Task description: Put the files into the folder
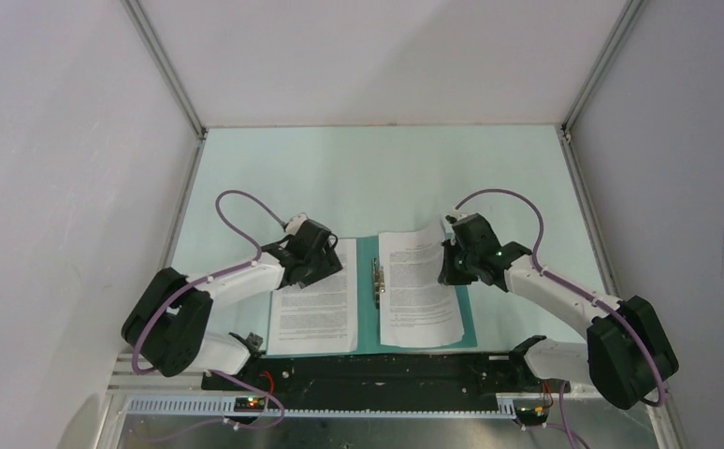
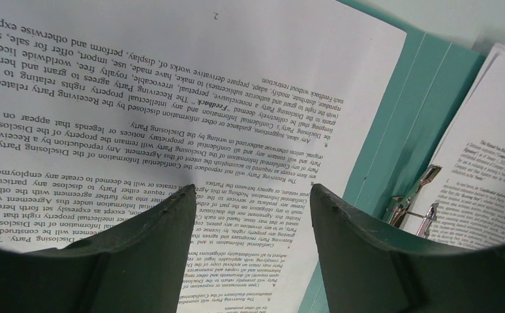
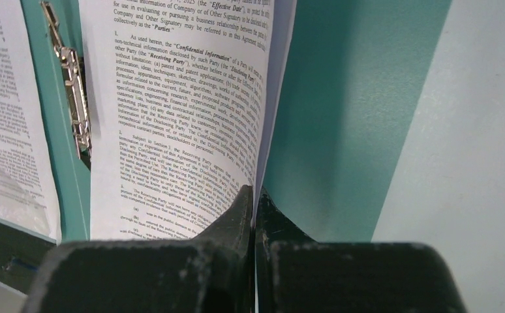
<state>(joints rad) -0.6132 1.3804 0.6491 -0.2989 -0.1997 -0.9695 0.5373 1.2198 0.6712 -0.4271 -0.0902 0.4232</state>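
Note:
The dark teal folder [image 1: 467,318] lies open on the pale mint table, its metal clip [image 1: 377,281] at the spine. One printed sheet [image 1: 313,309] lies flat on the left cover. The other sheet [image 1: 416,290] lies on the right cover, its right edge lifted. My left gripper [image 1: 328,264] hovers open over the left sheet [image 2: 171,98], holding nothing; its wrist view shows the folder [image 2: 393,117] and clip [image 2: 413,202]. My right gripper [image 1: 450,267] is shut on the right sheet's right edge [image 3: 171,98], above the teal cover [image 3: 341,117].
White enclosure walls with aluminium posts [image 1: 166,65] surround the table on three sides. A black base rail [image 1: 368,374] runs along the near edge just below the folder. Bare tabletop [image 1: 377,178] lies behind the folder.

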